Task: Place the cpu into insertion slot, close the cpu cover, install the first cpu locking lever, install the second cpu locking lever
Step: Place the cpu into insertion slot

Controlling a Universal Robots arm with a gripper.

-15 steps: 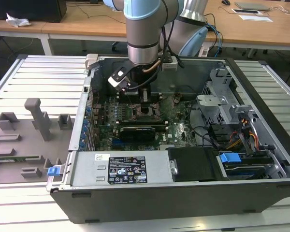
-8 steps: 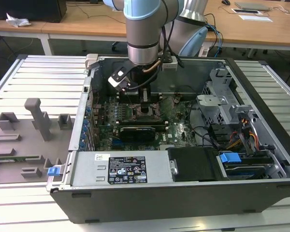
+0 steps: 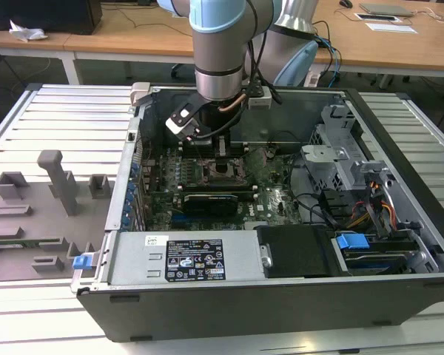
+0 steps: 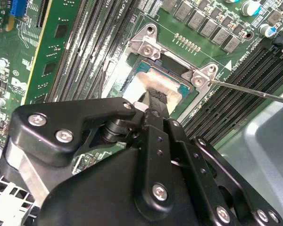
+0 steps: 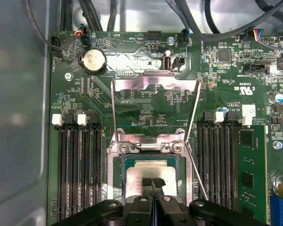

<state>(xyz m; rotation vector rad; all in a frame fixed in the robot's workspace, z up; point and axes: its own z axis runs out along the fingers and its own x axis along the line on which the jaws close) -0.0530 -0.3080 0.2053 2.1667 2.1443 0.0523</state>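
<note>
1. The claw, tips together, sits on the cpu.
2. The cpu lies in the insertion slot, mid-frame in the exterior view.
3. Best to press lightly and squarely; the cpu cover stands open.

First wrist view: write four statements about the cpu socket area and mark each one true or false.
1. The cpu lies in the insertion slot. True.
2. The cpu cover is closed over the cpu. False: it stands swung open, away from the slot.
3. The gripper is spread wide open. False: its fingertips meet over the cpu.
4. Long black memory slots run on both sides of the insertion slot. True.
</note>
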